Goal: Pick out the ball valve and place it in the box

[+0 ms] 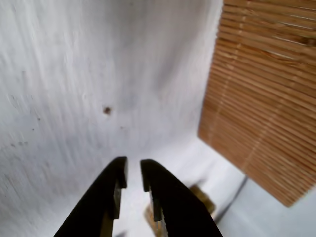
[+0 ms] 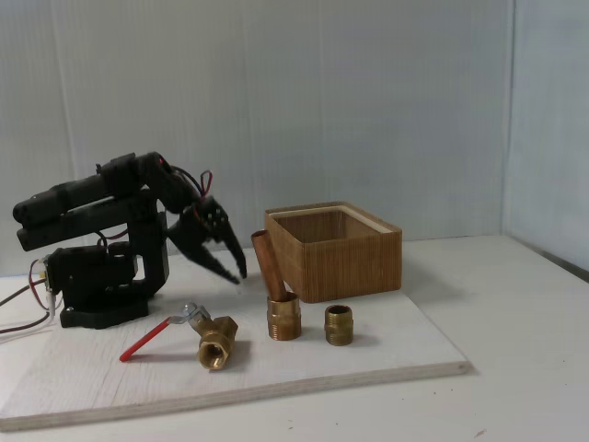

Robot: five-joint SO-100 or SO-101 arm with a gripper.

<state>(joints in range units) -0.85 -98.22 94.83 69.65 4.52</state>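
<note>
Wrist view. The gripper point(image 1: 133, 180) enters from the bottom edge: 2 black fingers point(image 1: 101, 202) rising side by side, tips close together with a narrow gap between them and nothing held in that gap. Ahead of the tips and to their left lies a pale, white-painted board point(image 1: 74, 74), streaked, with 1 small dark speck point(image 1: 106, 110) above the left fingertip. To the right of and beyond the tips stands the box point(image 1: 266, 98), showing a finely ribbed brown side. Just right of the right finger, low in frame, an unclear brown shape point(image 1: 202, 196) is partly hidden.
</note>
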